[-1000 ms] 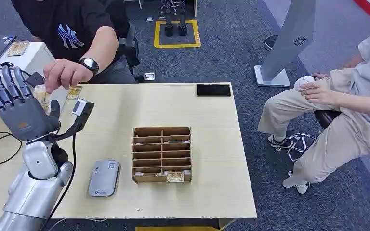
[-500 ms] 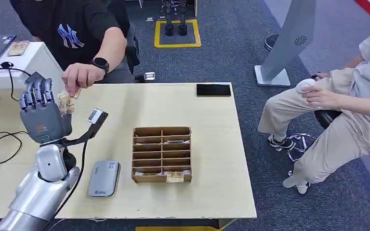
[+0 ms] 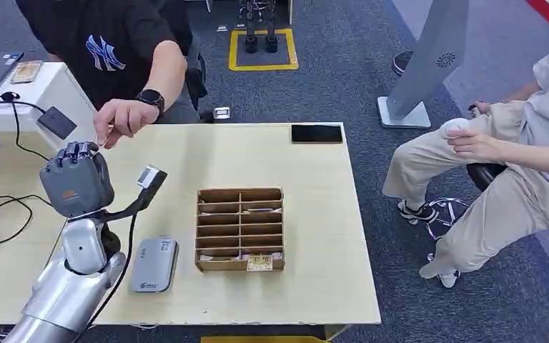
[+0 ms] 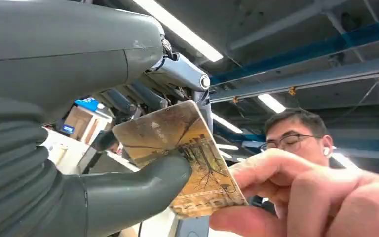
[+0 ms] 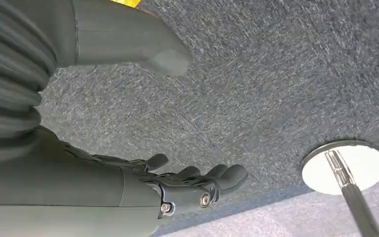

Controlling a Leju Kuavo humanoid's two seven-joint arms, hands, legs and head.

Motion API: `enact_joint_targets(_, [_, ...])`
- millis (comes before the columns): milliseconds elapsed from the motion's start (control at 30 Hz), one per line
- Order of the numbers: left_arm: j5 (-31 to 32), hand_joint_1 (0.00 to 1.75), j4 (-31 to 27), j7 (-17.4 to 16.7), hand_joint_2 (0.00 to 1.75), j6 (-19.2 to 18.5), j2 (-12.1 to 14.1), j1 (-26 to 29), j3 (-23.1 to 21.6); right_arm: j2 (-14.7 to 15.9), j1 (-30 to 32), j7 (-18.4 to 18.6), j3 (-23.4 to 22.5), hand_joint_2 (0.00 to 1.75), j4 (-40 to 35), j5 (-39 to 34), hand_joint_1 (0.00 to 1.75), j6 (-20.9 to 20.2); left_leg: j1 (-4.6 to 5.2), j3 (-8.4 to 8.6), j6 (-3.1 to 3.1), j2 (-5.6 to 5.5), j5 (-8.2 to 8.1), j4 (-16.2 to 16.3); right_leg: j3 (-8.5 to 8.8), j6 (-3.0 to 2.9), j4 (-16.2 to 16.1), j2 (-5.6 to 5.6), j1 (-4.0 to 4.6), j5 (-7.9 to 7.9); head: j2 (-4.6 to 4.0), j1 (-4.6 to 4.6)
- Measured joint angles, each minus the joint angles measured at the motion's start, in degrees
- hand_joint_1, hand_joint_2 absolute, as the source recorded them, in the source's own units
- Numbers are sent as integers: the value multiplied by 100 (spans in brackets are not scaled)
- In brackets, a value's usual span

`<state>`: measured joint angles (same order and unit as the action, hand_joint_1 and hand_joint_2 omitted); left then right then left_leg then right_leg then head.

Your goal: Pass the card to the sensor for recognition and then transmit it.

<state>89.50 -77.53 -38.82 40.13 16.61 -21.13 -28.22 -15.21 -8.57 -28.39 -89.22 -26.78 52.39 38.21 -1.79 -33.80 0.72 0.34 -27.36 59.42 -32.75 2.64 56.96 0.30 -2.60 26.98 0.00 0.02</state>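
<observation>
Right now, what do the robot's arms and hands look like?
The left arm is silver metal, with a black cable along it. The left hand is dark grey with an orange mark on its back. The right hand is dark grey with a ribbed cover.

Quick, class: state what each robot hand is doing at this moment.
Left hand: holding the card, which a person's hand also touches.
Right hand: open, holding nothing.

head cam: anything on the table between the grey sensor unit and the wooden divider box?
Nothing. In the head view the strip of table between the grey sensor unit and the wooden divider box is bare wood.
</observation>
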Motion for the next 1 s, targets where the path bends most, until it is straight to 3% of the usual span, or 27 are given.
enact_joint_targets(67, [0,175,0,129,175,0,-101,37,2,0,0,-4,0,175,-48,-28,0,0,0,1,0,1,0,0,1,0,0,1,0,0,0,-2])
enact_joint_targets(267, [-2,175,-74,1573,175,2,-657,346,430,-41,19,-131,0,175,-238,-404,0,0,2,0,-1,2,-1,0,3,0,-1,2,-2,0,0,0])
enact_joint_targets(500, [-9,175,-74,2422,175,2,-1274,514,1148,-173,141,-133,18,175,-558,-369,0,-9,1,0,0,-2,-1,0,2,0,-1,-4,0,1,0,-2])
enact_joint_targets(633, [-175,175,-72,3069,175,2,-1642,603,1670,-297,368,-57,295,175,-907,-147,0,-77,1,-2,0,-1,-1,-1,3,-1,-1,-4,0,1,0,0])
enact_joint_targets(867, [-218,175,57,3543,175,2,-2100,616,2279,-341,599,133,701,175,-1235,8,0,-168,3,-2,-1,-3,-1,0,4,0,-3,-7,-2,1,0,0])
enact_joint_targets(1000, [-247,175,199,3609,175,2,-2242,628,2470,-341,695,188,866,175,-1357,44,0,-203,3,-1,-1,-2,-1,0,3,0,-3,-5,-2,1,0,-2])
